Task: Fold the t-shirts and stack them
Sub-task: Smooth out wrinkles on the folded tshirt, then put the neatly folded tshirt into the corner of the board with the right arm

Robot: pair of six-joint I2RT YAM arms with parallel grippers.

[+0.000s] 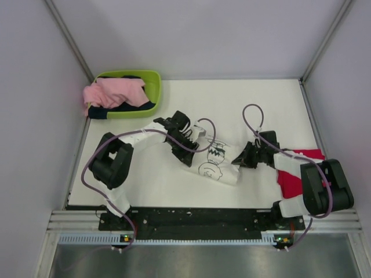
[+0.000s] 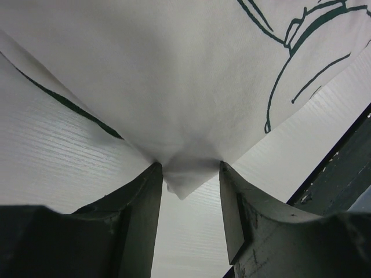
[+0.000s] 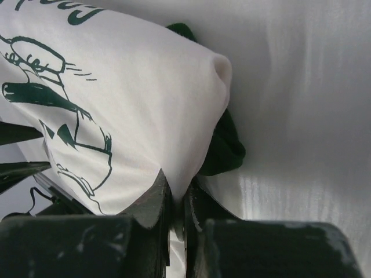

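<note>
The white t-shirt (image 1: 215,159) with the black cartoon print lies bunched mid-table between both grippers. My left gripper (image 1: 186,140) is at its left end; in the left wrist view (image 2: 187,168) the jaws stand apart, with a corner of the white shirt (image 2: 182,182) between the fingertips. My right gripper (image 1: 240,159) is at the shirt's right end, and the right wrist view (image 3: 177,188) shows it shut on a fold of white cloth (image 3: 145,104). A dark green sleeve (image 3: 223,150) pokes out beside that fold. The red t-shirt (image 1: 291,176) lies at the right, partly under my right arm.
A lime-green basket (image 1: 155,87) stands at the back left, holding pink cloth (image 1: 113,92) and dark cloth. Grey walls close in the table on the left, back and right. The black arm rail (image 1: 191,217) runs along the near edge.
</note>
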